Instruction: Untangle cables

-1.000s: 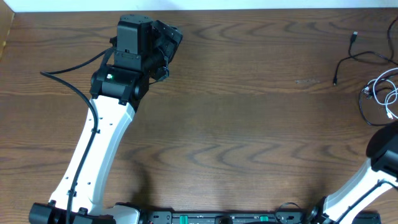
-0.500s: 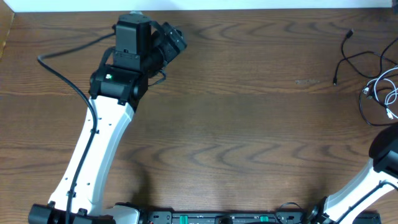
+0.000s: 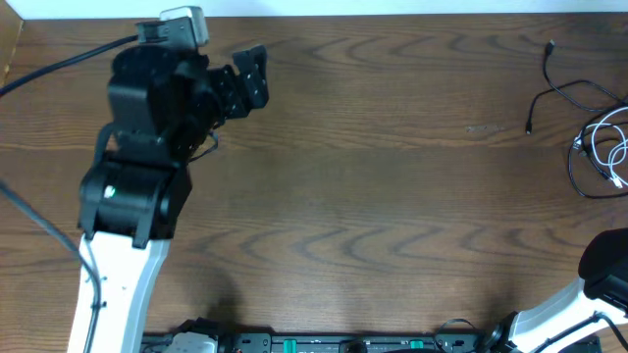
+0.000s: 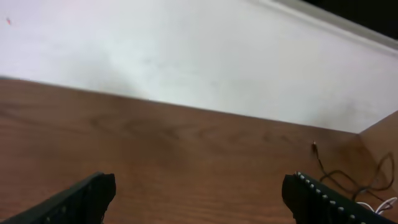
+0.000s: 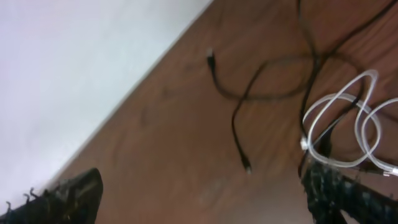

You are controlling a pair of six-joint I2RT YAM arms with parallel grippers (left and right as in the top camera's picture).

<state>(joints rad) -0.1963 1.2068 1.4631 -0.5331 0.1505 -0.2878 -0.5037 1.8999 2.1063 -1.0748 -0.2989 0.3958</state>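
Dark brown wood-grain surface point(image 3: 392, 196), with a plain white wall point(image 4: 186, 50) running along its far edge.

Left arm point(image 3: 137, 176) stood over the far left part of the surface, white lower link, black wrist block. Left jaws pointed toward the far edge and were spread wide. In the left wrist view their two tips sat at opposite bottom corners with only bare wood between them, gripping nothing.

Right arm point(image 3: 603, 284) only partly in view at the near right corner. Right jaws also spread wide. In the right wrist view one tip showed at the bottom left and the other at the bottom right, and nothing was pinched. The right-hand tip was high above the surface, not touching the white loops.

Black cable point(image 3: 567, 90) lay loose at the far right of the surface, sprawled in open curves. One small plug point(image 3: 549, 46) was near the far edge, and another end pointed toward the middle of the surface.

White cable point(image 3: 606, 147) lay just nearer than the black one, gathered in several overlapping loops against the right edge of the overhead view. In the right wrist view the white loops point(image 5: 348, 134) crossed a black strand point(image 5: 267, 94), so the two were tangled there. Both cables were well apart from the left arm.
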